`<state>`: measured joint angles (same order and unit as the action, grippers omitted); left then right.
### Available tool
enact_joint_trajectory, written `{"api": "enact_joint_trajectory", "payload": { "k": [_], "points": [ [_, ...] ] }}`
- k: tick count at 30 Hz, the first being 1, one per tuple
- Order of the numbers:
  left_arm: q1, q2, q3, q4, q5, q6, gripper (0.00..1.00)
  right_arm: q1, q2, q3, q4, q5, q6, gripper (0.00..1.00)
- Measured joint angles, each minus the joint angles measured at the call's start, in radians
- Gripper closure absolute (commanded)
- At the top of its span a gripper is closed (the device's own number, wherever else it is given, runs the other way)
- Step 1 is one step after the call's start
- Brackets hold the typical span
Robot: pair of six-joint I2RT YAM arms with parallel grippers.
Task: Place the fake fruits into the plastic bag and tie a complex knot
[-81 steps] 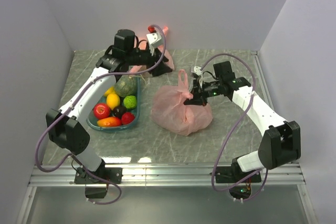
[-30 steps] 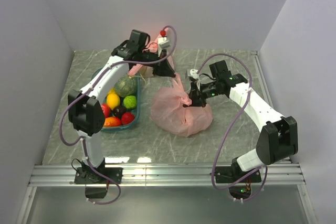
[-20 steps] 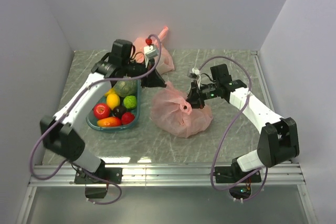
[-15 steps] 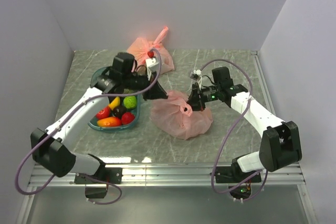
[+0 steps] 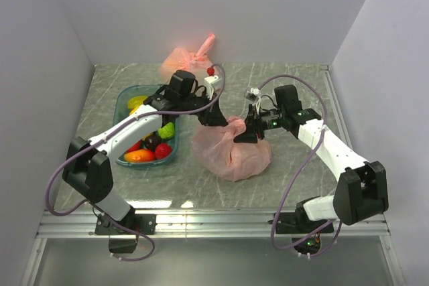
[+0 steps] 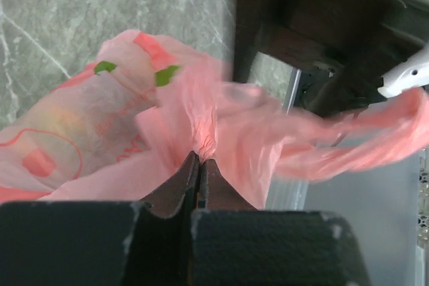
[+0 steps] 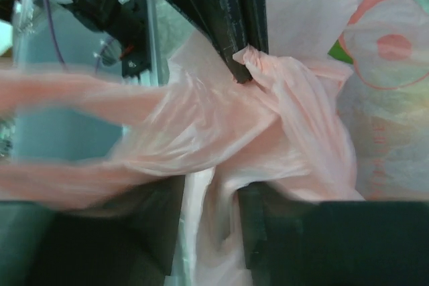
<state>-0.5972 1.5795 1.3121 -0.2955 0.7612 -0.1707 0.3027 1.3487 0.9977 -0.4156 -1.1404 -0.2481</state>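
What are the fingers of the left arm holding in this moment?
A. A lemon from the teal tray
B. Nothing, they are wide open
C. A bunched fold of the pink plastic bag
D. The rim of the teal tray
C: in the left wrist view, the left arm's fingers are pressed together, with a gathered fold of the plastic bag pinched at their tips.

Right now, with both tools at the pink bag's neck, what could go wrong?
1. The left tool is shut on thin plastic of the plastic bag; a hard pull may tear it.
2. The right tool is open, with loose bag plastic between its jaws; this may slip out and the tying may fail.
3. The two tools sit very close, so they may collide.
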Motion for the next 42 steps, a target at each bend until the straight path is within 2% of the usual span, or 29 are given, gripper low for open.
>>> {"api": "enact_joint_trajectory", "payload": {
  "k": [1, 2, 6, 12, 19, 20, 23, 24, 26, 27, 30, 35, 39, 42],
  "points": [
    [-0.004, 0.005, 0.006, 0.002, 0.000, -0.008, 1.00, 0.000, 0.000, 0.002, -0.009, 0.005, 0.000, 0.12],
    [-0.008, 0.010, 0.013, 0.004, 0.000, -0.013, 1.00, 0.000, 0.001, 0.005, -0.018, 0.009, 0.000, 0.10],
    [-0.015, 0.023, 0.037, 0.021, 0.000, -0.035, 1.00, -0.001, -0.021, 0.001, -0.011, 0.038, -0.003, 0.07],
    [-0.022, 0.026, 0.045, 0.030, -0.009, -0.055, 1.00, 0.007, -0.143, -0.039, 0.095, 0.092, 0.105, 0.05],
    [-0.027, 0.071, 0.077, 0.023, -0.026, -0.060, 1.00, 0.039, -0.163, -0.076, 0.222, 0.220, 0.208, 0.05],
    [-0.027, 0.075, 0.080, 0.021, -0.026, -0.060, 1.00, 0.040, -0.169, -0.085, 0.231, 0.240, 0.214, 0.08],
    [-0.027, 0.075, 0.086, 0.009, -0.026, -0.055, 1.00, 0.040, -0.183, -0.091, 0.257, 0.290, 0.241, 0.34],
    [-0.027, 0.075, 0.090, 0.001, -0.026, -0.050, 1.00, 0.040, -0.185, -0.091, 0.267, 0.302, 0.251, 0.50],
    [-0.027, 0.074, 0.098, -0.019, -0.027, -0.032, 1.00, 0.040, -0.185, -0.091, 0.287, 0.336, 0.276, 0.65],
    [-0.027, 0.074, 0.101, -0.026, -0.029, -0.024, 1.00, 0.040, -0.184, -0.091, 0.289, 0.347, 0.288, 0.79],
    [-0.021, 0.067, 0.102, -0.055, -0.044, 0.004, 1.00, 0.040, -0.166, -0.091, 0.295, 0.379, 0.325, 1.00],
    [0.015, 0.016, 0.102, -0.119, -0.080, 0.051, 1.00, 0.036, -0.103, -0.091, 0.293, 0.398, 0.386, 1.00],
    [0.064, -0.042, 0.108, -0.150, -0.089, 0.083, 1.00, 0.032, -0.083, -0.091, 0.275, 0.398, 0.415, 0.90],
    [0.100, -0.079, 0.126, -0.167, -0.064, 0.108, 1.00, 0.028, -0.083, -0.091, 0.274, 0.392, 0.419, 0.90]
  ]
}}
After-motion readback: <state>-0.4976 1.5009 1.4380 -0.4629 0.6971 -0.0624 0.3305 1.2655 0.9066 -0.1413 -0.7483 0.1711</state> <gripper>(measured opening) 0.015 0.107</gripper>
